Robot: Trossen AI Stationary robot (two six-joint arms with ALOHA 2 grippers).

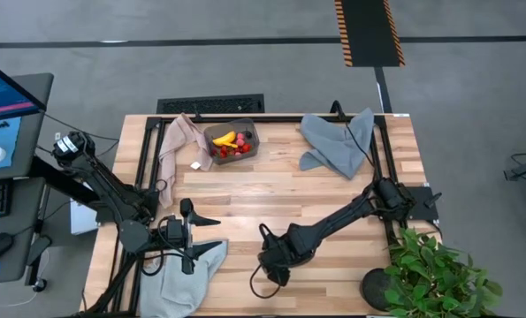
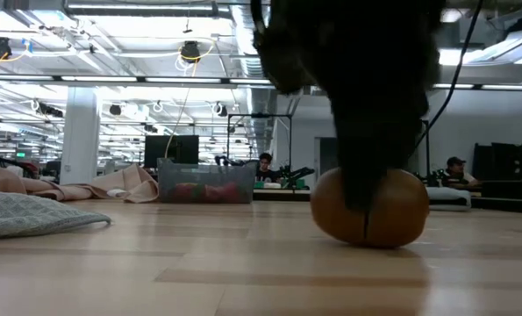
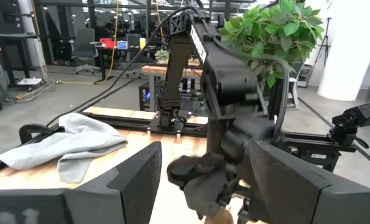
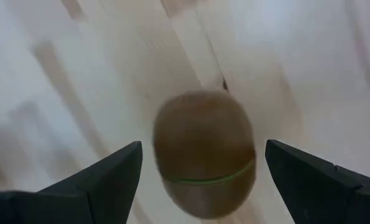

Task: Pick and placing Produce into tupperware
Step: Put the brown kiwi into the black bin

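The brown kiwi [image 4: 204,163] lies on the wooden table near its near edge, in the middle. It also shows in the low view [image 2: 392,211]. My right gripper [image 4: 203,145] hangs over it, pointing down, open, with one finger on either side and a gap to each. In the high view the right gripper [image 1: 276,258] hides the kiwi. The tupperware [image 1: 232,140] stands at the far side, left of centre, with a yellow banana [image 1: 225,139] and red strawberries [image 1: 232,149] in it. A tiny white piece [image 1: 194,164] lies beside it. My left gripper [image 1: 205,237] is open and empty at the near left.
A beige-pink cloth [image 1: 178,141] lies left of the tupperware. One grey-blue cloth [image 1: 338,141] lies at the far right and another [image 1: 187,278] at the near left under my left arm. A potted plant [image 1: 430,274] stands at the near right corner. People sit in the room behind.
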